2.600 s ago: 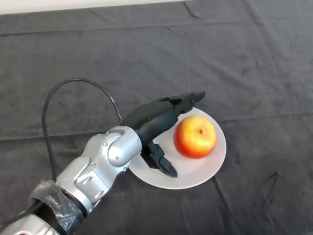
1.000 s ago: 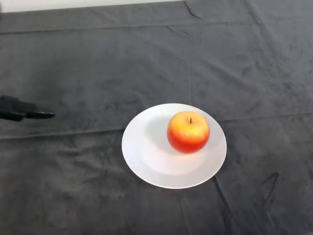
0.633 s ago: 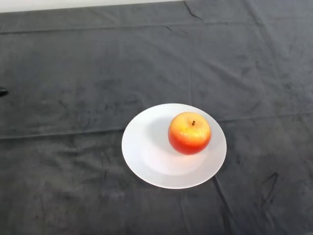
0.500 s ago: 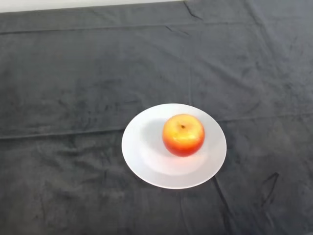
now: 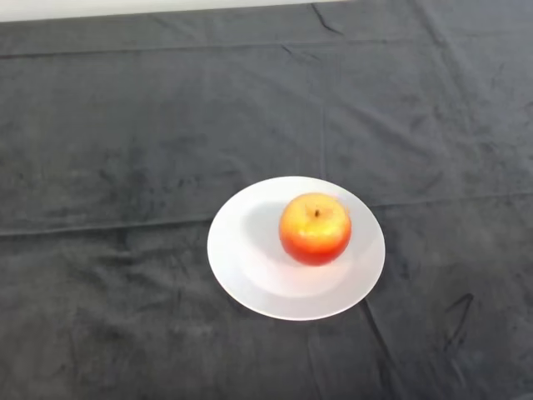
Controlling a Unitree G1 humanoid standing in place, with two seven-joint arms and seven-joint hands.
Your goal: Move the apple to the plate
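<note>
A red and yellow apple [image 5: 315, 229] sits upright on a white round plate [image 5: 241, 258], a little right of the plate's middle, stem up. The plate lies on the dark cloth near the middle of the head view.
The dark cloth [image 5: 125, 125] covers the whole table, with creases running across it. A pale strip [image 5: 83, 7] shows beyond the far edge at the top left.
The hand let go of the apple and drew back to the left, out of view. The apple rocked a little on the plate and has settled near its middle.
</note>
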